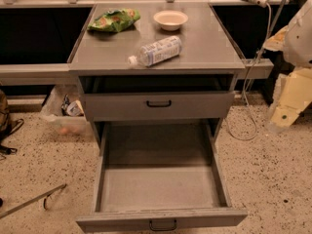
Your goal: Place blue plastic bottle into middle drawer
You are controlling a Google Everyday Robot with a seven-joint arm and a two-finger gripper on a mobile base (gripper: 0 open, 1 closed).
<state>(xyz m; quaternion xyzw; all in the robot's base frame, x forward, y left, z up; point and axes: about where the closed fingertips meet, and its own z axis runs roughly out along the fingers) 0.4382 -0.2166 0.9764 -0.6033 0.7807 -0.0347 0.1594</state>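
Camera view: middle drawer (161,189) stands pulled out, its grey floor showing; white bowl (170,19) and green snack bag (114,20) sit on the cabinet top (204,48). Blue plastic bottle (156,51) lies on its side near that top's front edge, well apart from the gripper (286,110), which is raised beside the cabinet top's right edge. I cannot tell its grip state.

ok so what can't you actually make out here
- Gripper, at the right edge beside the cabinet: partly cut off by the frame, grip state can't be told.
- Bottle, lying on the cabinet: label print too small to read.
- Upper drawer: inside hidden in shadow under the cabinet's top.
- Open drawer: front panel cut by the bottom edge.
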